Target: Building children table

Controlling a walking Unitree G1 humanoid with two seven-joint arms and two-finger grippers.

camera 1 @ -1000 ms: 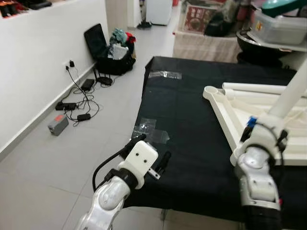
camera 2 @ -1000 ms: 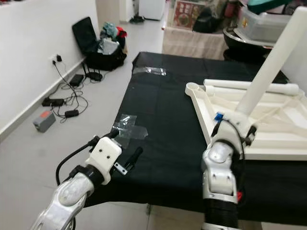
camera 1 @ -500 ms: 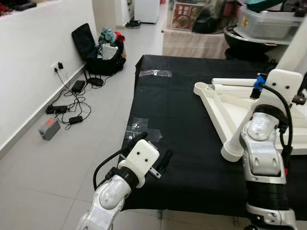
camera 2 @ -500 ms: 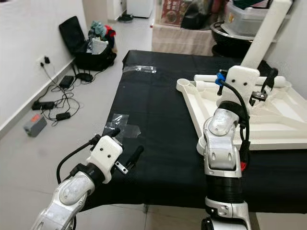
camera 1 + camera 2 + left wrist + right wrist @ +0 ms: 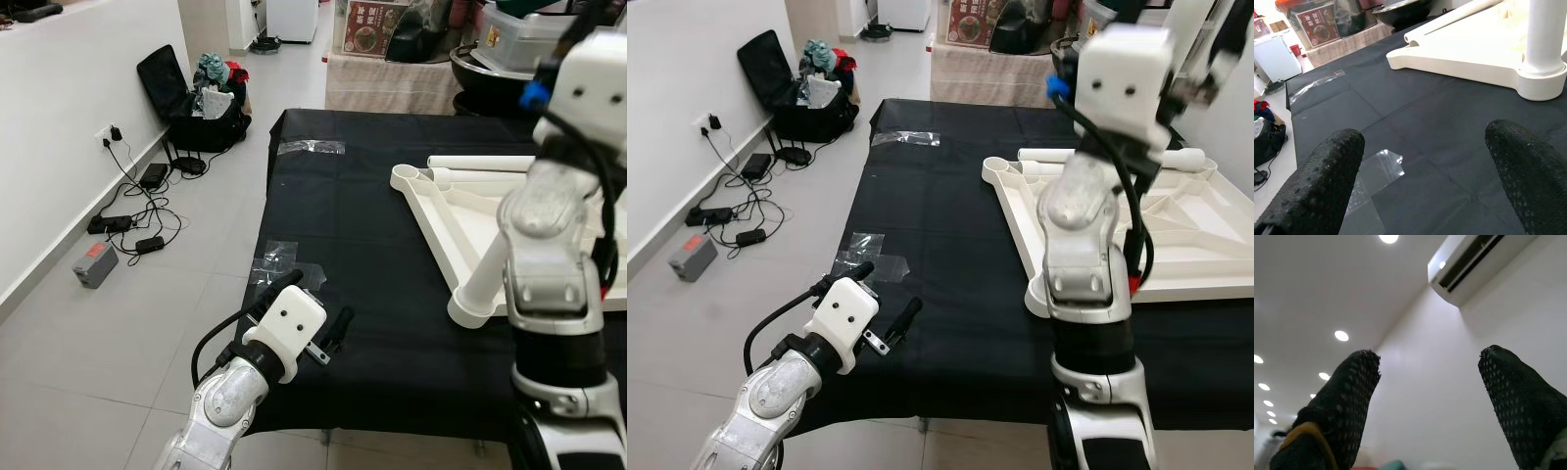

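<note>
The white tabletop (image 5: 1176,235) lies upside down on the black-covered worktop (image 5: 950,245), toward its right edge, with one leg (image 5: 482,284) standing in the corner socket nearest the robot and a loose leg (image 5: 1117,157) lying along its far side. The right gripper (image 5: 1425,396), fingers spread and empty, is raised and points at the ceiling, directly above that near corner. The left gripper (image 5: 1425,161), also spread and empty, hovers low at the worktop's near-left edge, well apart from the tabletop, so the right arm looks better placed for the loose leg.
</note>
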